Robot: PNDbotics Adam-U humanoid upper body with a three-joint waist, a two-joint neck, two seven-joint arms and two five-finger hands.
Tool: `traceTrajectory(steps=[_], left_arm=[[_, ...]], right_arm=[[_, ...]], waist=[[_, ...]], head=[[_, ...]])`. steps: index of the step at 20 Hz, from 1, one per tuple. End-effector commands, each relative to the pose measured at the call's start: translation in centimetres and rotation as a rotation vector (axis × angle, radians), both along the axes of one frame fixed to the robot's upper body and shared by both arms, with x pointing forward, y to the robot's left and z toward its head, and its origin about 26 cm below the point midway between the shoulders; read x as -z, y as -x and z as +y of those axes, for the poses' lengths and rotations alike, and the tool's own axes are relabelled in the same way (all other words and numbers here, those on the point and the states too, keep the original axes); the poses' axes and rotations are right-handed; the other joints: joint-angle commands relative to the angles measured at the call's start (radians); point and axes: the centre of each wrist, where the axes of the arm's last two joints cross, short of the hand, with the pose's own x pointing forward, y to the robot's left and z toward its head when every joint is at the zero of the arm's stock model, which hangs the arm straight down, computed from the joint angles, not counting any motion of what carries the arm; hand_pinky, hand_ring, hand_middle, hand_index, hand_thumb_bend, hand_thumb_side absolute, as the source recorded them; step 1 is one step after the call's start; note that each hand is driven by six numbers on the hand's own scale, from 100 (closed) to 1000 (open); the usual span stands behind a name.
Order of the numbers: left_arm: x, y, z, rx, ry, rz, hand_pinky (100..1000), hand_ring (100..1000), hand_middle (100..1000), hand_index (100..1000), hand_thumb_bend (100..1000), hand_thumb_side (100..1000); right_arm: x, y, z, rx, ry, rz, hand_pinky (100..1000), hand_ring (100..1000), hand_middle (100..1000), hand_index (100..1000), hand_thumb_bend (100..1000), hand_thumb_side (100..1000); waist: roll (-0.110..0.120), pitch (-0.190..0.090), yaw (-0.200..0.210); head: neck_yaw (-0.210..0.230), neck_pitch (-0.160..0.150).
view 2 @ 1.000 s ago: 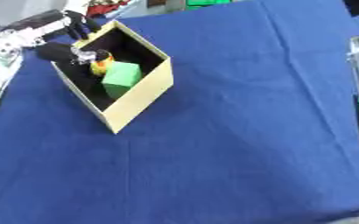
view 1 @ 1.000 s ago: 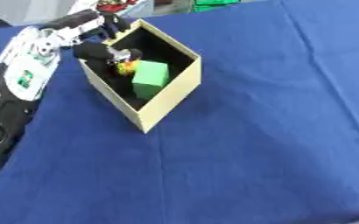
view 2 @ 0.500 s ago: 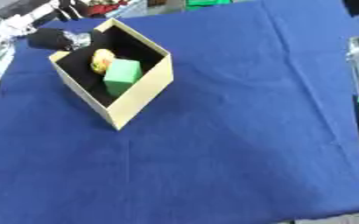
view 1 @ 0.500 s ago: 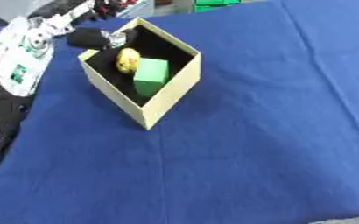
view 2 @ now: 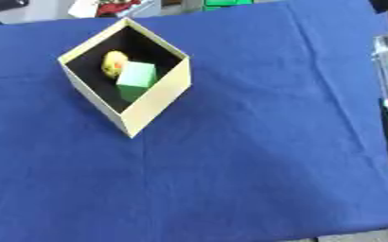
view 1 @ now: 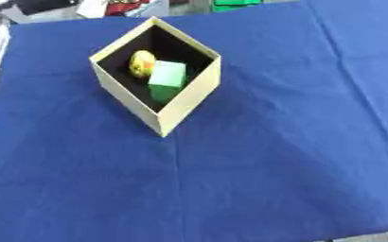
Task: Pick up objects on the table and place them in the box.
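Placement looked complete: box [view 1: 185,106] held a green block [view 1: 167,79] and a yellow object [view 1: 142,64], and the blue cloth [view 1: 272,165] showed no further items. Only parts of your arms appeared at the edges of view, so you could not tell your hands' state; your next move likely called for confirming nothing remained.

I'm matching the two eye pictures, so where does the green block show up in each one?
Left eye view: green block inside the box, upper centre-left, right of the yellow object.
Right eye view: same block, further left, upper left.
Shared landmark: the box's near corner pointing toward the camera.
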Motion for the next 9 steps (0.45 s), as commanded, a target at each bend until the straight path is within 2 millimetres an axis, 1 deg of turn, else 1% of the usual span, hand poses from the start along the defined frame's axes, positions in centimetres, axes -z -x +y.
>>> traceTrajectory(steps=[1,3,4,5,6,7,9], left_arm=[[-2.1,3.4,1.2,-0.011,0.123,-0.144,701,671,665,813,288,616],[-1.7,5.1,1.5,-0.020,0.216,-0.202,693,662,659,813,287,653],[-1.3,5.9,1.6,-0.024,0.270,-0.230,692,661,657,814,261,732],[-0.9,6.7,1.7,-0.024,0.324,-0.256,691,659,655,813,273,712],[-0.5,7.3,1.8,-0.027,0.372,-0.275,692,659,653,814,264,741],[0.0,7.5,2.1,-0.034,0.414,-0.293,695,660,651,812,261,776],[1.1,7.7,2.7,-0.048,0.479,-0.322,697,660,649,811,252,812]], right_arm=[[-1.1,0.5,-0.6,0.026,0.013,-0.044,808,601,585,802,100,780],[-1.2,0.5,-0.5,0.026,0.012,-0.047,808,601,586,802,100,779],[-1.2,0.5,-0.5,0.027,0.011,-0.049,808,602,586,802,100,779],[-1.3,0.5,-0.5,0.027,0.010,-0.052,808,602,586,801,100,779],[-1.3,0.5,-0.4,0.025,0.009,-0.054,808,602,586,801,100,779],[-1.3,0.6,-0.4,0.025,0.010,-0.056,808,602,586,801,100,778],[-1.4,0.6,-0.4,0.028,0.009,-0.058,808,602,586,801,100,778]], waist=[[-0.007,-0.027,0.005],[-0.012,-0.027,0.010],[-0.015,-0.026,0.013],[-0.017,-0.025,0.015],[-0.019,-0.024,0.016],[-0.022,-0.023,0.018],[-0.025,-0.021,0.021]], head=[[-0.009,0.009],[-0.009,0.012],[-0.009,0.013],[-0.008,0.014],[-0.004,0.014],[0.000,0.013],[0.005,0.011]])
